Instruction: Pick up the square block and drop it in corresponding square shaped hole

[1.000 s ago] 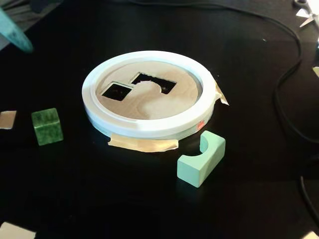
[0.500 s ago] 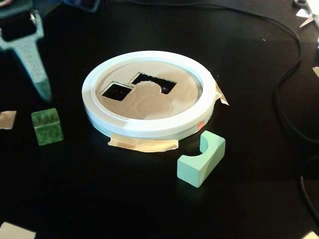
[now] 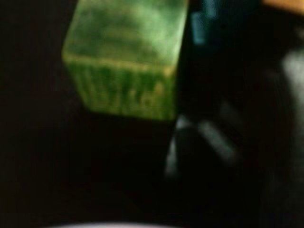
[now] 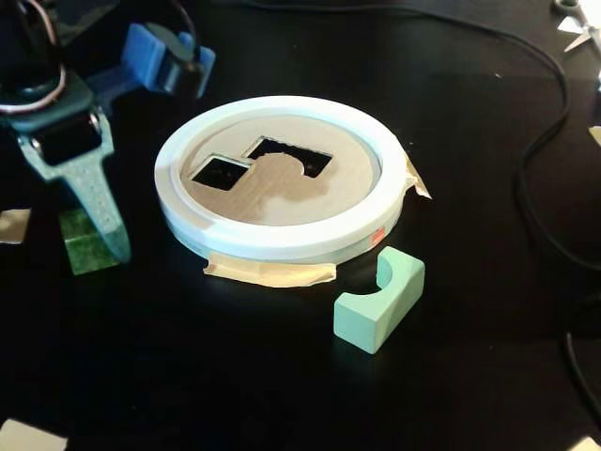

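Now the taped ring (image 4: 282, 240) sits centre, its square shaped hole (image 4: 222, 172) open. Gripper (image 4: 105, 246) is down just left of ring, one finger (image 4: 94, 193) against the square block (image 4: 86, 246); jaw spread unclear. Straddle cube squarely before closing.

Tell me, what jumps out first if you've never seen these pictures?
In the fixed view, the big white ring around a cardboard disc with a square hole sits mid-table. At the left, the teal gripper reaches down right at the dark green cube, which shows at the upper left of the blurry wrist view. A pale mint block with a curved notch lies in front of the ring.
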